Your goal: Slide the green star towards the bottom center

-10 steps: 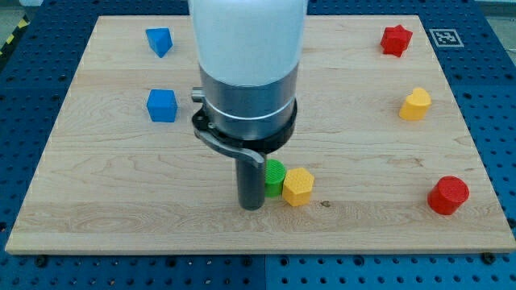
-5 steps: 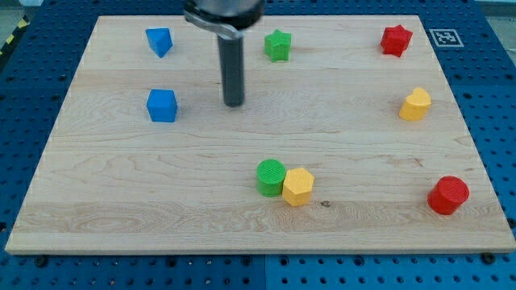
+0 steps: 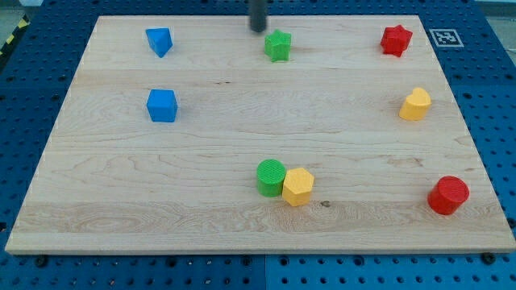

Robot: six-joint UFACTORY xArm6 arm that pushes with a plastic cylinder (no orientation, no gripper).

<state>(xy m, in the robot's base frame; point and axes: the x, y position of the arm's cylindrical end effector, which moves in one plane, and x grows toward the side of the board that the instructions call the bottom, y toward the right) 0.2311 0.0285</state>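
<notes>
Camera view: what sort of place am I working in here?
Most likely a lab bench for block-pushing trials: a wooden board on a blue perforated table, a printed marker tag at the board's corner, and my tip just up-left of the green star.

board [image 3: 121, 177]: pale grained wood, matt | green star [image 3: 278, 45]: ridged plastic

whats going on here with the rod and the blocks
My tip sits at the view's top, just up and left of the green star, with no clear contact. The star is not yet pushed toward the bottom centre, where a green cylinder and a yellow hexagon block sit touching.
</notes>
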